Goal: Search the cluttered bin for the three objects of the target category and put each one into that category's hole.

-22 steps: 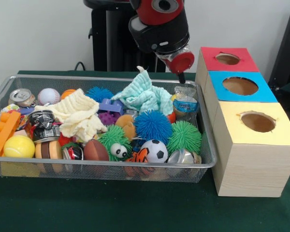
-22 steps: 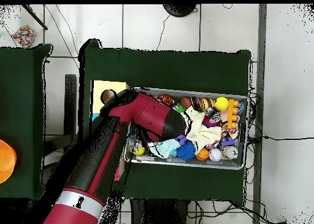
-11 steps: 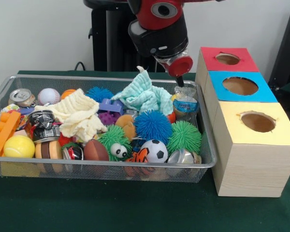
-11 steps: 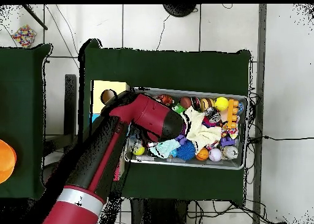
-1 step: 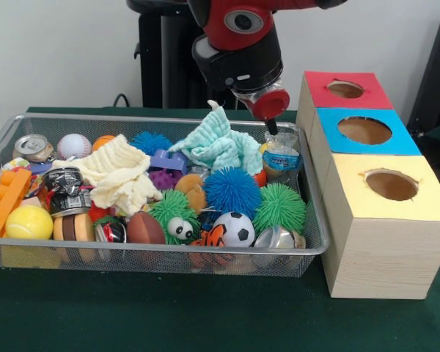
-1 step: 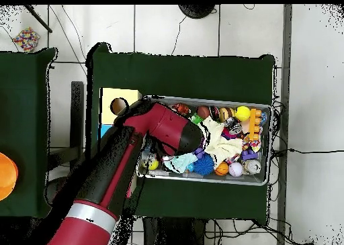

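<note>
A wire mesh bin [image 5: 169,253] holds a jumble of toys. My gripper [image 5: 272,127], a red-capped tool on the arm's wrist, hangs just above a crushed plastic water bottle [image 5: 281,158] at the bin's back right corner. Beside the bottle lies a mint green cloth [image 5: 218,144]. A cream cloth [image 5: 119,174] covers the middle left. Spiky balls in blue [image 5: 232,191] and green [image 5: 279,207] sit near a small football [image 5: 235,229]. To the right stand three boxes with holes, topped red [image 5: 345,89], blue [image 5: 364,130] and yellow [image 5: 391,185]. In the overhead view the arm [image 6: 161,127] hides the gripper.
Drink cans [image 5: 34,147] lie at the bin's left, with a baseball [image 5: 74,146], a yellow ball [image 5: 28,221] and an orange brick [image 5: 6,199]. The overhead view shows the bin [image 6: 201,180] on a green table, with the yellow box [image 6: 117,98] to its left.
The gripper has come down a little, closer to the water bottle. Nothing in the bin has moved.
</note>
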